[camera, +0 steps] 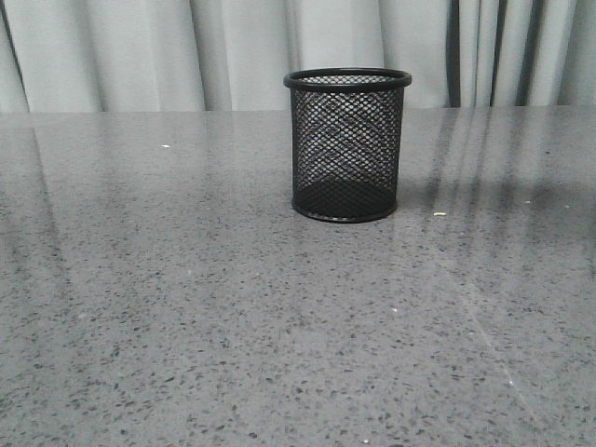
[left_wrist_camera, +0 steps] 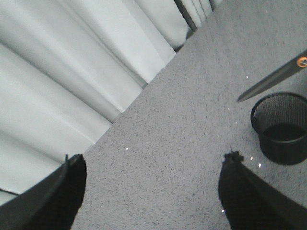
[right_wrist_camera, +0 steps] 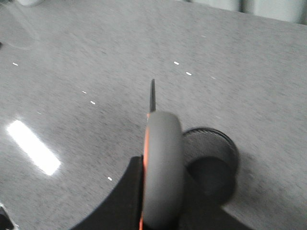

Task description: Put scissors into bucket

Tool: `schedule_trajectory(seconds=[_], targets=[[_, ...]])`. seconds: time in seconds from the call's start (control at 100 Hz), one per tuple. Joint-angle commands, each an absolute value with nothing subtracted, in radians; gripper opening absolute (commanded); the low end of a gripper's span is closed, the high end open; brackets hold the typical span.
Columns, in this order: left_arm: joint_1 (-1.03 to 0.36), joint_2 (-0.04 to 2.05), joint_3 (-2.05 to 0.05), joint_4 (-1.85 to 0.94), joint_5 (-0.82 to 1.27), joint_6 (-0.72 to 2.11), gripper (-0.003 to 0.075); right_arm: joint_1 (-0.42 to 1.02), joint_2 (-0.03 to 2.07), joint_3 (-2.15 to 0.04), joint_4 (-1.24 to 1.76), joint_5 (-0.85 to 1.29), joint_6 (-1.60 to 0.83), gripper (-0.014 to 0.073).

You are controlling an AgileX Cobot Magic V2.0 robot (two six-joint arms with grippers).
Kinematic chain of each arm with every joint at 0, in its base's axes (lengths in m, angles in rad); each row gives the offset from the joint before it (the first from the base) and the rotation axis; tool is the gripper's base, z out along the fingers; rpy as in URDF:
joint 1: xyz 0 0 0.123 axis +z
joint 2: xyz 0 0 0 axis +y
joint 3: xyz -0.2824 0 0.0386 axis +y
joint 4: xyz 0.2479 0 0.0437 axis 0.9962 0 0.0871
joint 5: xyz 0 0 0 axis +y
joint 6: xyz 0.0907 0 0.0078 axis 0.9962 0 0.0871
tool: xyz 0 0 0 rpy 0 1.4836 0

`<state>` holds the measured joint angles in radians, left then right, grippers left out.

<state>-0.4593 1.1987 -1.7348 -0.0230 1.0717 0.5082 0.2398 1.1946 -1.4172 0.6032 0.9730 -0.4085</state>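
The bucket (camera: 346,144), a black wire-mesh cup, stands upright mid-table, far side. No arm or scissors show in the front view. In the right wrist view my right gripper (right_wrist_camera: 163,163) is shut on the scissors (right_wrist_camera: 163,139) at their grey, orange-lined handle, and the dark blade points down toward the table just beside the bucket (right_wrist_camera: 213,158). The left wrist view shows the scissors (left_wrist_camera: 273,79) blade with its orange pivot dot hanging in the air above the rim of the bucket (left_wrist_camera: 280,127). My left gripper (left_wrist_camera: 153,163) is open over bare table, well away from the bucket.
The grey speckled table (camera: 186,307) runs across the whole front view. Pale curtains (camera: 140,47) hang right behind its far edge, well behind the bucket.
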Motion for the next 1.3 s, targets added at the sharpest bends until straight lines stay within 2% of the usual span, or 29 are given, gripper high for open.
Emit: schedule_trajectory(seconds=[0.0, 0.21, 0.36, 0.74, 1.29], targets=[[-0.403, 1.167, -1.768, -0.104, 1.005, 0.483, 0.0534, 0.234, 1.174, -1.486, 0.520, 0.982, -0.338, -0.0043], [-0.296, 1.161, -1.768, -0.256, 1.009, 0.482, 0.0534, 0.234, 1.209, -1.535, 0.425, 1.158, -0.294, -0.0043], [-0.285, 1.161, -1.768, -0.280, 1.009, 0.482, 0.0534, 0.234, 1.274, -1.551, 0.425, 1.270, -0.294, -0.0043], [-0.285, 1.161, -1.768, -0.298, 1.009, 0.482, 0.0534, 0.236, 1.357, -1.614, 0.409, 1.280, -0.294, -0.0043], [-0.285, 1.161, -1.768, -0.298, 1.009, 0.482, 0.0534, 0.393, 1.508, -1.681, 0.243, 1.294, -0.242, -0.0043]])
